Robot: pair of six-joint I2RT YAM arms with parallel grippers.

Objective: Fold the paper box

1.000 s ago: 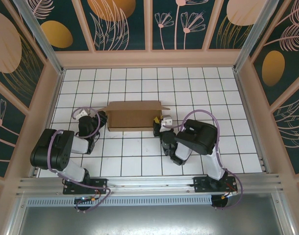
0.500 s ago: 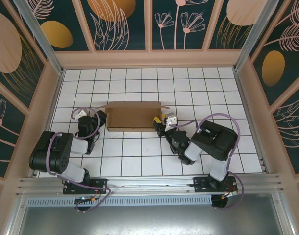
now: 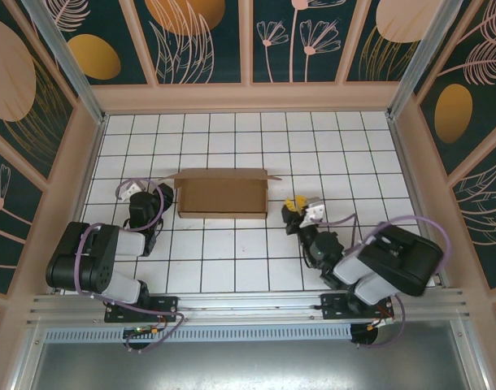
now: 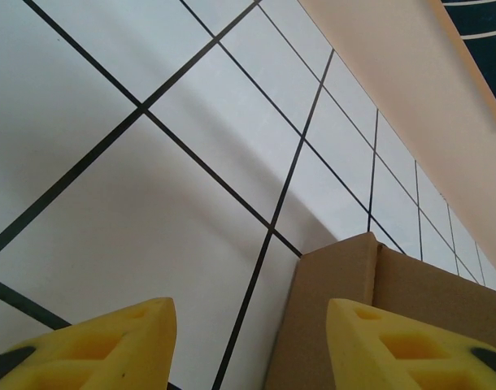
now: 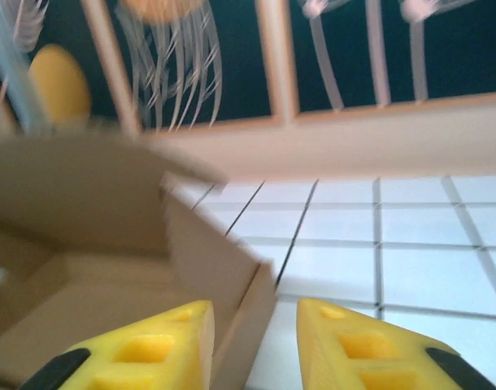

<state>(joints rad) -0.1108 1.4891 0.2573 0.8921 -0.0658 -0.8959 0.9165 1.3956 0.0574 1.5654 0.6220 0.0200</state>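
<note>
The paper box (image 3: 221, 195) is a plain brown cardboard box lying on the white tiled table, with a small flap sticking out at its upper right corner. My left gripper (image 3: 163, 195) sits right at the box's left end. In the left wrist view its yellow fingertips (image 4: 93, 349) stand wide apart, and the box's corner (image 4: 370, 309) rises just beyond them. My right gripper (image 3: 293, 205) hangs a short way off the box's right end. Its jaws are open in the right wrist view (image 5: 252, 341), facing the box's open end and side flap (image 5: 207, 252), with nothing held.
Peach-coloured enclosure walls (image 3: 248, 97) ring the tiled table (image 3: 329, 146) at the back and sides. A metal rail (image 3: 248, 305) runs along the near edge by both arm bases. Bare tiles lie right of the box and in front of it.
My right arm has swung right and pulled its gripper away from the box's right end. The box and my left gripper have stayed put.
</note>
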